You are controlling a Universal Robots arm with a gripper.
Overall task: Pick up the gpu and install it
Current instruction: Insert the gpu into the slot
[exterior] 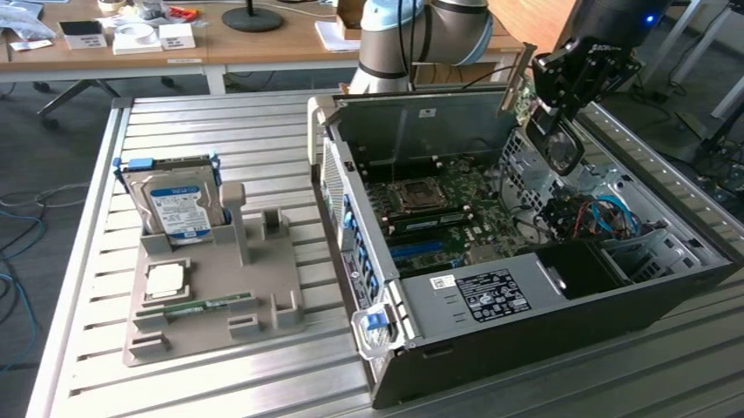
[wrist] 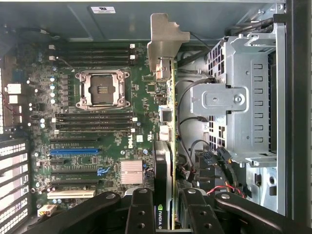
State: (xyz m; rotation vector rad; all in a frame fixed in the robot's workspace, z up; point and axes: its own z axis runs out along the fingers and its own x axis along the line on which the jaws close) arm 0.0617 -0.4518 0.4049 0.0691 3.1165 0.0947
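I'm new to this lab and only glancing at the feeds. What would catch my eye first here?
The open computer case lies at the exterior view's right, its motherboard exposed with an empty CPU socket. Over it, the gripper holds the gpu edge-on. At the exterior view's left, a hard drive stands in a grey holder.

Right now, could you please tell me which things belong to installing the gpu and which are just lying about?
In the job: gpu, gripped in the pincer; open computer case; motherboard.
Lying about: hard drive, RAM stick, processor chip, grey holder tray.
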